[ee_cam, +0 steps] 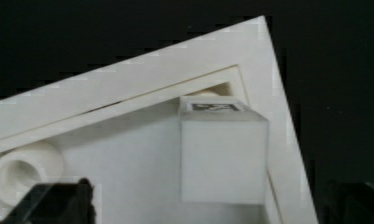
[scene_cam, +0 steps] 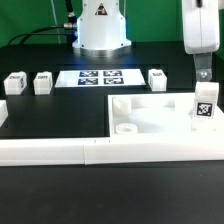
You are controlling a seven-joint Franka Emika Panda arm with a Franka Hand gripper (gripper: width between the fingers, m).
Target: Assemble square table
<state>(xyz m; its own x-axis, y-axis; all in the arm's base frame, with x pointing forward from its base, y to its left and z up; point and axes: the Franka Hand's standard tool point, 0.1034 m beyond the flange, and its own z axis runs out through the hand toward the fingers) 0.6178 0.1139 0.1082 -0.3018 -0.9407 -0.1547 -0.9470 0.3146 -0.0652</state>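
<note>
The square table's white slab (scene_cam: 150, 113) lies flat with its raised rim up, and a round corner hole (scene_cam: 127, 128) shows near its front. One leg post (scene_cam: 205, 104) stands upright in the slab's corner at the exterior view's right, its tag facing the camera. My gripper (scene_cam: 203, 73) hangs just above that post, open, with nothing between its fingers. In the wrist view the post (ee_cam: 223, 140) stands inside the slab's corner (ee_cam: 255, 45), and my gripper (ee_cam: 210, 212) straddles it, a dark fingertip (ee_cam: 59, 203) on each side, apart from it.
Three loose leg posts (scene_cam: 15, 84) (scene_cam: 42, 82) (scene_cam: 158, 78) lie along the back of the black table. Between them lies the marker board (scene_cam: 98, 76), in front of the robot's base (scene_cam: 102, 25). A long low white border wall (scene_cam: 90, 151) runs along the front.
</note>
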